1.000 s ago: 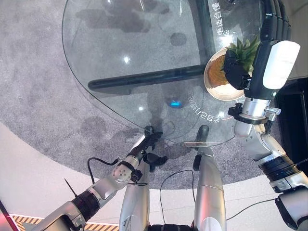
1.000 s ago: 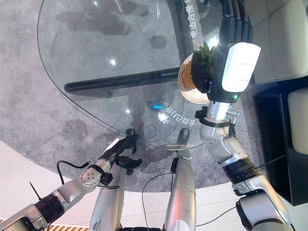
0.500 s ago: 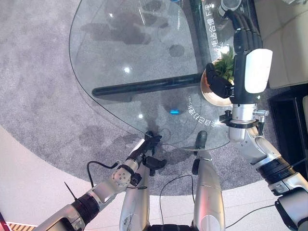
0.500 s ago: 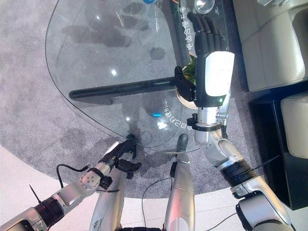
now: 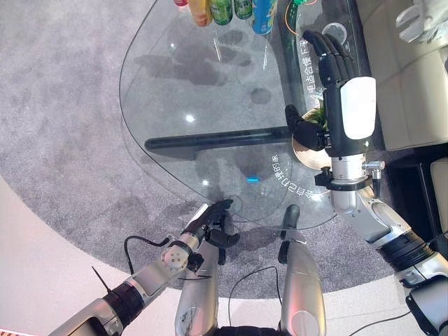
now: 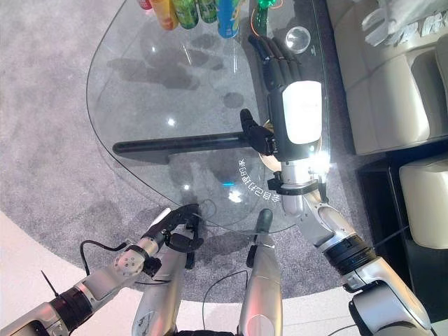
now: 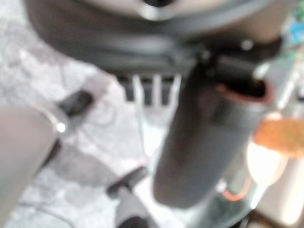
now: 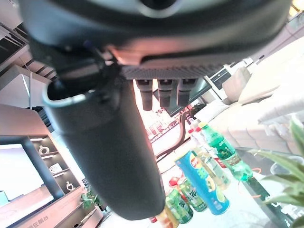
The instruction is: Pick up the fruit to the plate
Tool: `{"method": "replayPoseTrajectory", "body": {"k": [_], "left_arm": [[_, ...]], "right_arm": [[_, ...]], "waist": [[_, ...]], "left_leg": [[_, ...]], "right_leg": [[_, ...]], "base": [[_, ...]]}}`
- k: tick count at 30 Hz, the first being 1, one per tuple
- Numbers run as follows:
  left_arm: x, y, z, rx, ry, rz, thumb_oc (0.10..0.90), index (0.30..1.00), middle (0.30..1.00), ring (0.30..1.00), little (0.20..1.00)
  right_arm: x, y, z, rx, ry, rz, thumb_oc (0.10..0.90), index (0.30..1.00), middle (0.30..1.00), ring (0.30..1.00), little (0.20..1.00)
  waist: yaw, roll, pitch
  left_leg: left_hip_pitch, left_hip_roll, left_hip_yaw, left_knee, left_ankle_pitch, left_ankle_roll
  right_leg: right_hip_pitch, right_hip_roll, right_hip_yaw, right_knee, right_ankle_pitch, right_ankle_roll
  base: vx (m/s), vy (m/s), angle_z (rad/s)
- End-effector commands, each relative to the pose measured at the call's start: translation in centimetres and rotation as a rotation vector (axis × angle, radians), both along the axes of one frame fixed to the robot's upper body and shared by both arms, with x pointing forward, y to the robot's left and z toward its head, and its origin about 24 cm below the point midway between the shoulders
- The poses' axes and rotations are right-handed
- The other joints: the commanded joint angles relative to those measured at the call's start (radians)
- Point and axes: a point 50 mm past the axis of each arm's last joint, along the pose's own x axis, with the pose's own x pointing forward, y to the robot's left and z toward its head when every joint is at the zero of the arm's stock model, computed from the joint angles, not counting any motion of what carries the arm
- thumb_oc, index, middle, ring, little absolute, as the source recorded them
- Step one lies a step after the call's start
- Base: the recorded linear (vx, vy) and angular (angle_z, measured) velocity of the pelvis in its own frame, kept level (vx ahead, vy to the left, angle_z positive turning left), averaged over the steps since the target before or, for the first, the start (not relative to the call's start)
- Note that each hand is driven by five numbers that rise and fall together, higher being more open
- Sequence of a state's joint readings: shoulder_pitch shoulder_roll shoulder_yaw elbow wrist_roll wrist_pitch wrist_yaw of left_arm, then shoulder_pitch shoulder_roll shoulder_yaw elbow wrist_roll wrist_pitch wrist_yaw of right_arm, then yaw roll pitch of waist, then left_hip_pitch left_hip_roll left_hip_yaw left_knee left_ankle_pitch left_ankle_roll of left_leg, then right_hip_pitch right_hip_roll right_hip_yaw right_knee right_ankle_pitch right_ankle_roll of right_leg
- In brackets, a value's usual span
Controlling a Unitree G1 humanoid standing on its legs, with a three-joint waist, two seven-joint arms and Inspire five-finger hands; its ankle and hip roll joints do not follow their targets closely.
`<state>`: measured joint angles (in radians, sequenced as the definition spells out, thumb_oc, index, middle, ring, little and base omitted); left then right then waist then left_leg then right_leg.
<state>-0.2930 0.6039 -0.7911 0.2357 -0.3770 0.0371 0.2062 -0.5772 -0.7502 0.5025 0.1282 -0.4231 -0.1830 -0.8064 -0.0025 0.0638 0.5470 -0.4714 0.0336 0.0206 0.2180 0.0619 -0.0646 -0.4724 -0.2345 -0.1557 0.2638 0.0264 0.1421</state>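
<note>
Right of centre in the left eye view, your right hand point(image 5: 341, 105) hangs palm-down over the glass table point(image 5: 203, 91), fingers straight and held together, thumb jutting toward frame centre, gripping nothing. Beneath the palm lies the plate point(image 5: 306, 150), its tan rim peeking out at the hand's lower-left edge; the fruit, a pineapple point(image 5: 318, 119), shows there as a sliver of green leaves between thumb and palm, so it looks to be sitting on the plate already. With the fingers slack above it, this reads as a hand either just letting go or lining up, not carrying.

Lower left of centre, your left hand point(image 5: 211, 222) hangs below the table's near edge, over the grey carpet point(image 5: 63, 140), fingers loosely curled around nothing, evidently parked out of the way.

A row of bottles point(image 5: 231, 10) stands at the top edge, well apart from the plate.
</note>
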Motion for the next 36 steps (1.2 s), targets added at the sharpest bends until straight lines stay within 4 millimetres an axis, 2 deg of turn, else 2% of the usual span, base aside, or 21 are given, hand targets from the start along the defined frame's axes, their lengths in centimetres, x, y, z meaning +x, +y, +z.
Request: {"method": "replayPoseTrajectory", "body": {"k": [1, 5, 10, 12, 13, 14, 15, 16, 22, 24, 25, 27, 33, 36], "left_arm": [[-1.2, 0.1, 0.4, -0.067, -0.034, -0.027, 0.800, 0.900, 0.900, 0.900, 0.900], [-1.4, 0.7, -0.3, -0.062, -0.007, -0.002, 0.800, 0.900, 0.900, 0.900, 0.900], [-2.1, 2.0, -2.2, -0.037, 0.059, 0.063, 0.800, 0.900, 0.900, 0.900, 0.900], [-2.8, 2.8, -3.6, -0.034, 0.114, 0.108, 0.800, 0.900, 0.900, 0.900, 0.900], [-3.4, 3.3, -4.6, -0.032, 0.156, 0.146, 0.800, 0.900, 0.900, 0.900, 0.900], [-3.6, 3.5, -4.9, -0.032, 0.167, 0.153, 0.800, 0.900, 0.900, 0.900, 0.900], [-4.8, 4.4, -6.5, -0.039, 0.238, 0.198, 0.800, 0.900, 0.900, 0.900, 0.900], [-5.6, 4.8, -7.4, -0.033, 0.271, 0.219, 0.800, 0.900, 0.900, 0.900, 0.900], [-7.5, 6.0, -9.8, -0.018, 0.396, 0.298, 0.800, 0.900, 0.900, 0.900, 0.900], [-7.7, 6.0, -10.3, -0.028, 0.435, 0.318, 0.800, 0.900, 0.900, 0.900, 0.900], [-8.1, 6.2, -10.8, -0.032, 0.478, 0.342, 0.800, 0.900, 0.900, 0.900, 0.900], [-8.4, 6.2, -11.4, -0.043, 0.517, 0.366, 0.800, 0.900, 0.900, 0.900, 0.900], [-10.0, 7.0, -12.8, -0.076, 0.638, 0.463, 0.800, 0.900, 0.900, 0.900, 0.900], [-11.1, 7.2, -13.7, -0.086, 0.704, 0.517, 0.800, 0.900, 0.900, 0.900, 0.900]], "right_arm": [[-2.1, 2.7, 3.1, -0.019, -0.088, 0.277, 0.800, 0.900, 0.900, 0.900, 0.900], [-2.3, 3.2, 2.0, -0.043, -0.009, 0.326, 0.800, 0.900, 0.900, 0.900, 0.900], [-2.8, 3.8, -0.5, -0.077, 0.135, 0.388, 0.800, 0.900, 0.900, 0.900, 0.900], [-3.1, 4.1, -2.2, -0.086, 0.247, 0.425, 0.800, 0.900, 0.900, 0.900, 0.900], [-3.3, 4.1, -3.6, -0.059, 0.374, 0.469, 0.800, 0.900, 0.900, 0.900, 0.900], [-3.4, 4.0, -4.0, -0.051, 0.400, 0.476, 0.800, 0.900, 0.900, 0.900, 0.900], [-3.8, 3.9, -6.4, -0.034, 0.574, 0.532, 0.800, 0.900, 0.900, 0.900, 0.900], [-4.3, 3.7, -7.8, -0.020, 0.665, 0.565, 0.800, 0.900, 0.900, 0.900, 0.900], [-5.3, 3.2, -11.5, 0.066, 0.931, 0.633, 0.800, 0.900, 0.900, 0.900, 0.900], [-5.7, 3.1, -12.6, 0.074, 0.990, 0.626, 0.800, 0.900, 0.900, 0.900, 0.900], [-6.0, 2.7, -13.9, 0.080, 1.060, 0.598, 0.800, 0.900, 0.900, 0.900, 0.900], [-6.3, 2.5, -15.3, 0.084, 1.144, 0.574, 0.800, 0.900, 0.900, 0.900, 0.900], [-8.1, 0.8, -20.5, 0.219, 1.491, 0.490, 0.800, 0.900, 0.900, 0.900, 0.900], [-10.2, -0.5, -24.8, 0.360, 1.702, 0.367, 0.800, 0.900, 0.900, 0.900, 0.900]], "waist": [[0.013, -0.033, -0.027], [0.013, -0.037, -0.027], [0.011, -0.048, -0.040], [0.011, -0.054, -0.074], [0.011, -0.060, -0.098], [0.012, -0.062, -0.106], [0.014, -0.070, -0.145], [0.016, -0.074, -0.168], [0.016, -0.082, -0.244], [0.014, -0.083, -0.268], [0.010, -0.083, -0.289], [0.006, -0.083, -0.311], [-0.008, -0.088, -0.365], [-0.017, -0.089, -0.391]], "left_leg": [[0.108, -0.114, 0.052, 0.004, -0.121, 0.040], [0.169, -0.112, 0.043, -0.019, -0.120, 0.034], [0.262, -0.105, 0.029, -0.068, -0.116, 0.026], [0.289, -0.100, 0.026, -0.093, -0.112, 0.020], [0.310, -0.097, 0.022, -0.115, -0.107, 0.016], [0.316, -0.097, 0.021, -0.121, -0.106, 0.015], [0.344, -0.091, 0.019, -0.146, -0.099, 0.008], [0.359, -0.088, 0.018, -0.157, -0.098, 0.006], [0.408, -0.080, 0.023, -0.194, -0.093, 0.001], [0.425, -0.076, 0.026, -0.206, -0.092, 0.000], [0.440, -0.074, 0.027, -0.217, -0.091, 0.000], [0.455, -0.071, 0.030, -0.228, -0.090, 0.001], [0.487, -0.065, 0.039, -0.242, -0.093, 0.001], [0.507, -0.060, 0.047, -0.250, -0.095, 0.003]], "right_leg": [[0.106, 0.149, -0.076, -0.031, -0.067, -0.018], [0.168, 0.150, -0.074, -0.052, -0.070, -0.018], [0.267, 0.152, -0.064, -0.098, -0.069, -0.016], [0.297, 0.152, -0.062, -0.122, -0.067, -0.014], [0.323, 0.152, -0.060, -0.144, -0.064, -0.012], [0.330, 0.153, -0.061, -0.150, -0.063, -0.011], [0.361, 0.153, -0.063, -0.175, -0.059, -0.009], [0.377, 0.153, -0.066, -0.185, -0.057, -0.009], [0.429, 0.150, -0.072, -0.227, -0.049, -0.009], [0.445, 0.150, -0.074, -0.236, -0.049, -0.009], [0.461, 0.150, -0.074, -0.247, -0.048, -0.009], [0.474, 0.150, -0.073, -0.258, -0.045, -0.008], [0.506, 0.152, -0.063, -0.285, -0.037, -0.010], [0.524, 0.151, -0.058, -0.303, -0.030, -0.011]], "base": [[-0.03, -0.025, 0.09], [-0.01, -0.006, 0.02], [-0.01, -0.008, 0.02], [0.04, -0.033, -0.01], [0.03, -0.038, -0.02], [0.07, -0.058, -0.01], [0.09, -0.047, 0.03], [0.10, -0.053, 0.02], [0.04, -0.021, 0.00], [0.05, -0.030, 0.00], [0.04, -0.032, -0.03], [0.04, -0.030, -0.02], [0.05, -0.031, -0.09], [0.07, -0.020, -0.02]]}}
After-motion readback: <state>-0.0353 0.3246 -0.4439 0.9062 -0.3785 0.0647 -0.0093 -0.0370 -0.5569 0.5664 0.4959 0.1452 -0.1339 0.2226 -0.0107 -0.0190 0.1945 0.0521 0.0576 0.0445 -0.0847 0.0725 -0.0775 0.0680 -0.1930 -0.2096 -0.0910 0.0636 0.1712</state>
